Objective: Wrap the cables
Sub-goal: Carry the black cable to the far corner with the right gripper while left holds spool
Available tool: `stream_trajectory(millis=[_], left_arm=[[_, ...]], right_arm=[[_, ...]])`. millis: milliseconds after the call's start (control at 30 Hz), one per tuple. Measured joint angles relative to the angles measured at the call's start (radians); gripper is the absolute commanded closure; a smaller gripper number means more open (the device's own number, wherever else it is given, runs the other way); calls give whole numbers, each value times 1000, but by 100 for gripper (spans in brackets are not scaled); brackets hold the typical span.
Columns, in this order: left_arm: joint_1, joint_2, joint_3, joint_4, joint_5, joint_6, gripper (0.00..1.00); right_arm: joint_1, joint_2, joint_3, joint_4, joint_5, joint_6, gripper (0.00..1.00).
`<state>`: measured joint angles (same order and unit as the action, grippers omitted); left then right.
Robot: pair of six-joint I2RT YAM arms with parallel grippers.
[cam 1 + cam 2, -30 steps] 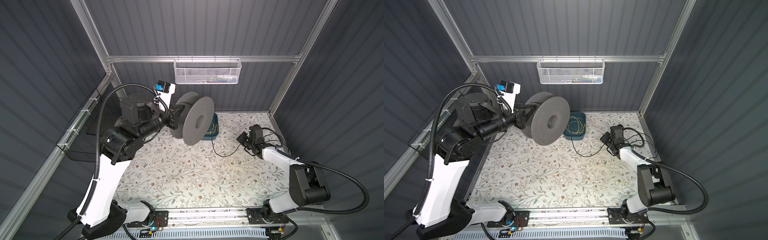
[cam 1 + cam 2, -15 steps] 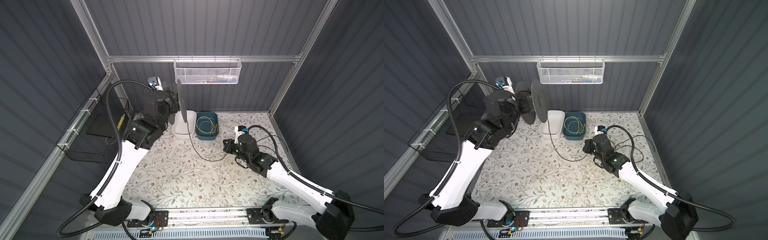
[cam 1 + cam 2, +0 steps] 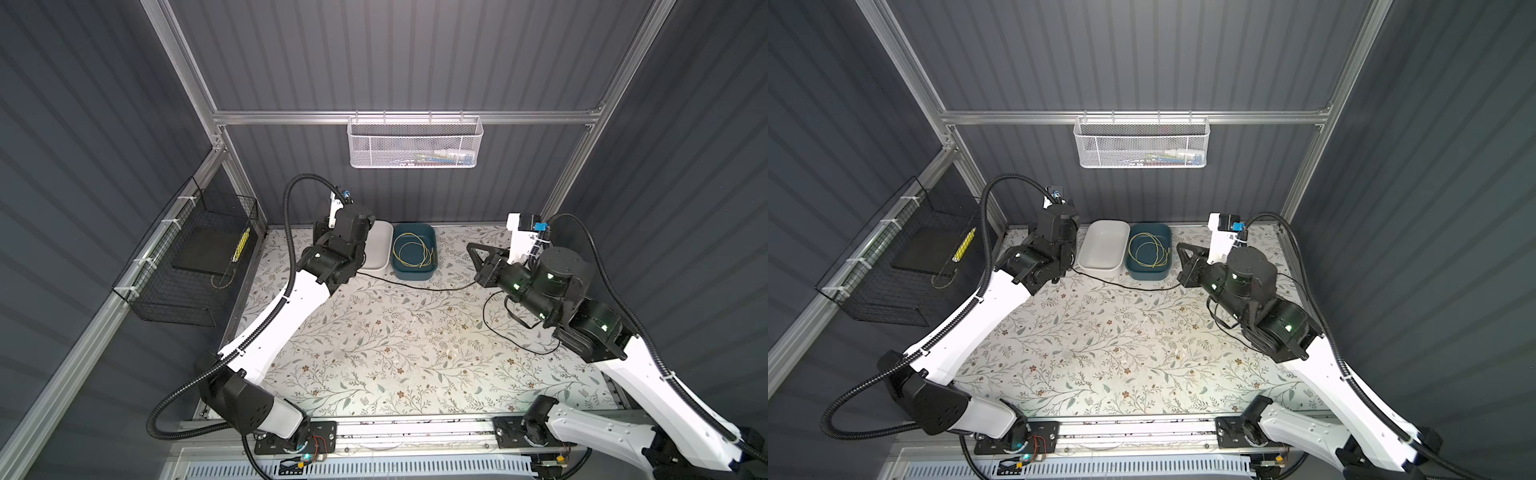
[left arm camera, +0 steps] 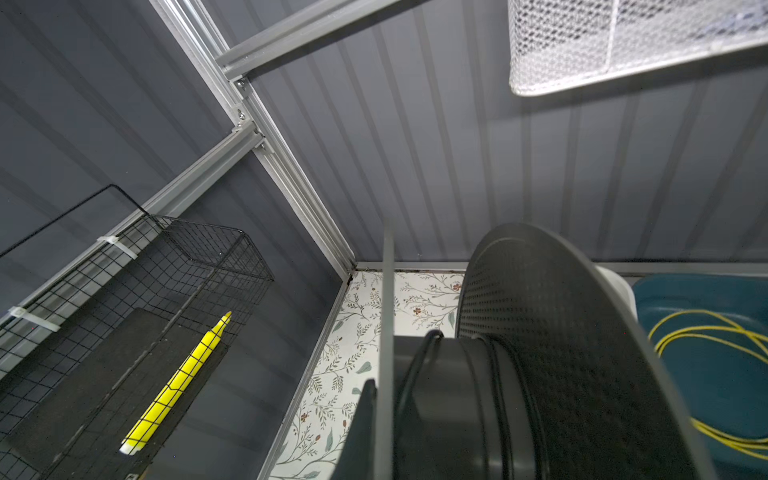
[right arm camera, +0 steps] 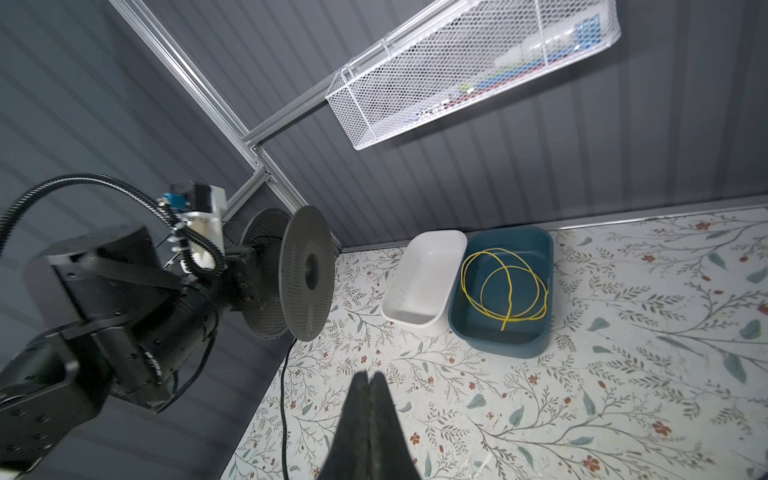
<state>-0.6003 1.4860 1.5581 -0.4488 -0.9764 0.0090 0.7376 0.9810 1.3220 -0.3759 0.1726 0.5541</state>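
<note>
Cable [image 3: 415,286] in both top views: thin, black, smooth. Sags a little in the air above the flowered mat [image 3: 374,353], from under the left arm [image 3: 299,299], past the front of two tubs, to the lower corner of the right claw [image 3: 471,251]. Loops on loosely beside and under the right arm [image 3: 582,316]. Left arm's tip tucked beneath its own wrist, not to be made out. White tub [image 3: 380,245], glossy and round-cornered, touching the blue tub [image 3: 413,274]. Yellow wire [image 3: 413,251] coiled inside the blue one.

Left wrist view: shows what the top views hide. Left claw [image 4: 376,395] pinched shut on the thin grey rim of a reel [image 4: 561,332], one black finger [image 4: 363,424] flat against it. Several turns of cable [image 4: 498,365] on the smooth dark hub, close to the far disc, matte and dotted with tiny holes. Black wire basket [image 4: 187,257] on the side wall, yellow marker [image 4: 178,382] inside.

Right wrist view: alone shows the whole reel [image 5: 307,272], two round perforated discs upright on a hub, held off the mat. Cable [image 5: 284,395] running from it through the air and out at the bottom of the view, left of the right claw [image 5: 368,378]. Claw pressed fully shut, dull black fingers tip to tip, nothing seen between the tips. Cannot tell whether cable is caught farther back. White mesh basket [image 5: 478,75] on the back wall.
</note>
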Motion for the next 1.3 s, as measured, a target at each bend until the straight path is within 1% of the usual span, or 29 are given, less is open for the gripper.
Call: stream_trajectory(millis=[200, 333, 500, 667, 800, 1000, 1067, 1167, 1300], left_arm=[[0, -26, -83, -37, 69, 18, 100], [0, -75, -125, -96, 109, 19, 100], [-2, -181, -203, -158, 167, 16, 100], [-3, -224, -234, -226, 228, 3, 100], [-6, -236, -272, -270, 277, -10, 100], [-7, -261, -296, -329, 343, -24, 100], [-7, -269, -298, -347, 350, -23, 100], [-5, -283, -314, -393, 348, -19, 100], [-4, -306, -338, -438, 336, -8, 100]], right_arm=[[-22, 23, 50, -37, -39, -35, 100], [-110, 35, 51, -40, -98, -31, 100], [-259, 65, 68, -12, -234, 7, 100], [-355, 131, 84, 35, -371, 60, 100], [-401, 180, 84, 67, -448, 100, 99], [-438, 218, 79, 120, -525, 146, 95], [-461, 221, 79, 143, -549, 161, 94], [-524, 227, 84, 185, -574, 186, 92], [-597, 268, 130, 212, -599, 214, 91]])
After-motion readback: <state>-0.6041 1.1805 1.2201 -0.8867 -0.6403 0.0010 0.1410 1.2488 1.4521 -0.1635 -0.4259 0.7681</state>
